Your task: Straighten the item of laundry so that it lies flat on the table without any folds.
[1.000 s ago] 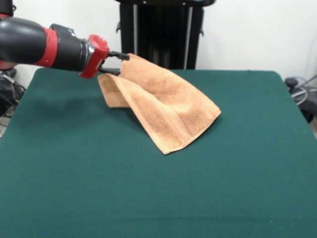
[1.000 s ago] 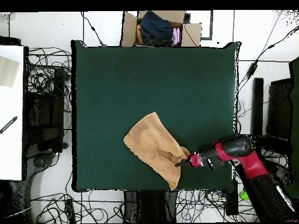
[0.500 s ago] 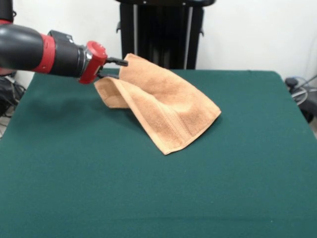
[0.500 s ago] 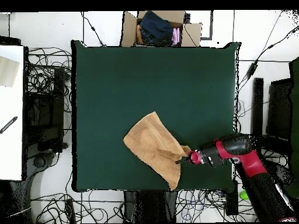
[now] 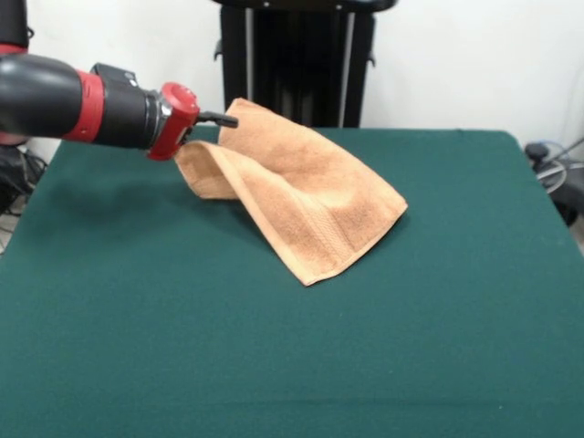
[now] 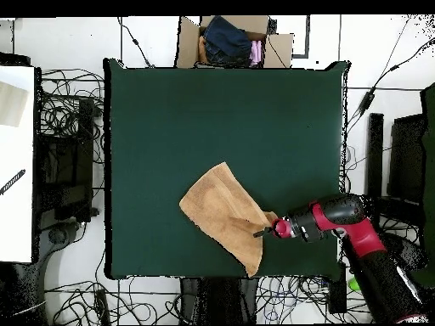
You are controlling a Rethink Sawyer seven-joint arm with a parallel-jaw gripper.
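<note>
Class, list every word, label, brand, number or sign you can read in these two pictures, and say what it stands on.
No readable text in either view.
Orange-tan terry towel: no visible print or label.
Dark green felt table: plain, unmarked.
Red and black gripper: no lettering legible.
Cardboard box of clothes beyond the table: nothing readable.

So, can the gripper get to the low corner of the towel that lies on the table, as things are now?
Probably yes. The gripper is open at the towel's raised edge. The low corner lies uncovered on the table; nothing stands in the way.
</note>
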